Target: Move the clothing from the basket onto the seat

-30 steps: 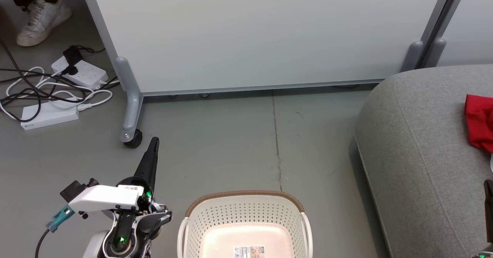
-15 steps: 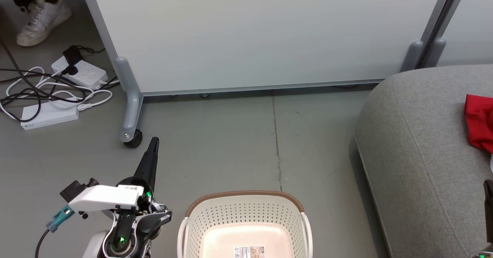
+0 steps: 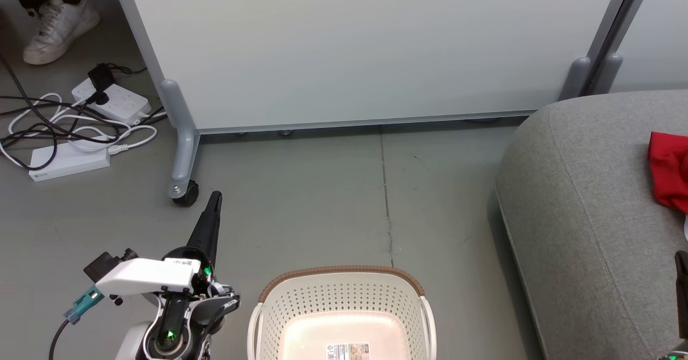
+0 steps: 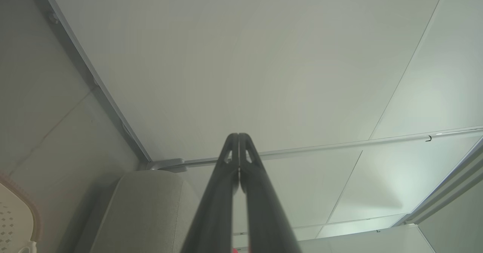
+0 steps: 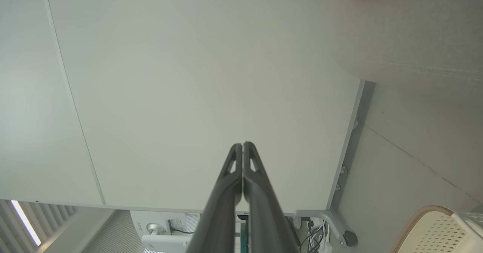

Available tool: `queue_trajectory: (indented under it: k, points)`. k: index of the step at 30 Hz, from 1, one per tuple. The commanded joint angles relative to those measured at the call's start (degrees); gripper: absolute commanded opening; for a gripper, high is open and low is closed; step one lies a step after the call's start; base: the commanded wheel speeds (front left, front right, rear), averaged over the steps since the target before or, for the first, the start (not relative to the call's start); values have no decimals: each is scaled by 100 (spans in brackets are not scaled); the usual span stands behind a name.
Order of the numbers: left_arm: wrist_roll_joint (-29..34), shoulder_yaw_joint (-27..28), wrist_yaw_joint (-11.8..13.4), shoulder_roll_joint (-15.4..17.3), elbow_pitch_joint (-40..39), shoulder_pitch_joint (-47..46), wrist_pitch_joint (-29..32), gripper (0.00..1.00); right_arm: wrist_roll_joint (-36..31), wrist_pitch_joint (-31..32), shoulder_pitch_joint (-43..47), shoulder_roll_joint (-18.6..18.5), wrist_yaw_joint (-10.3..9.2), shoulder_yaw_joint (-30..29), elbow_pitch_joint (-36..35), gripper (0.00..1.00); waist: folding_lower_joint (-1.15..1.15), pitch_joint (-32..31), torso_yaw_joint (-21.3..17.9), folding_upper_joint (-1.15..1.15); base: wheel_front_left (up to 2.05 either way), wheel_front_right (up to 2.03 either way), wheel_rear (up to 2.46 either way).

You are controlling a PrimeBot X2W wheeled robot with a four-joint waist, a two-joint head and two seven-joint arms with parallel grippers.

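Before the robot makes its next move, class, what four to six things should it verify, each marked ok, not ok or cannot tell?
1. Visible floor of basket bare: ok.
2. Red clothing lying on the seat: ok.
3. Every garment on the seat: cannot tell, view cuts it off.
4. Jaws of left gripper shut, empty: ok.
5. Jaws of right gripper shut, empty: ok.
6. Floor cables and shoe away from both arms: ok.
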Motion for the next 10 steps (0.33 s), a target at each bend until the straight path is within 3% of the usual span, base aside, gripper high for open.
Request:
queue_trajectory:
  k: [1, 10]
  points:
    - [45, 34, -24, 18, -14, -68, 32, 0, 16, -32, 16, -36, 15, -1, -9, 0, 0, 0, 0, 0, 0, 0, 0]
    - [47, 36, -24, 16, -14, -68, 34, 0, 18, -32, 17, -38, 15, 0, -9, 0, 0, 0, 0, 0, 0, 0, 0]
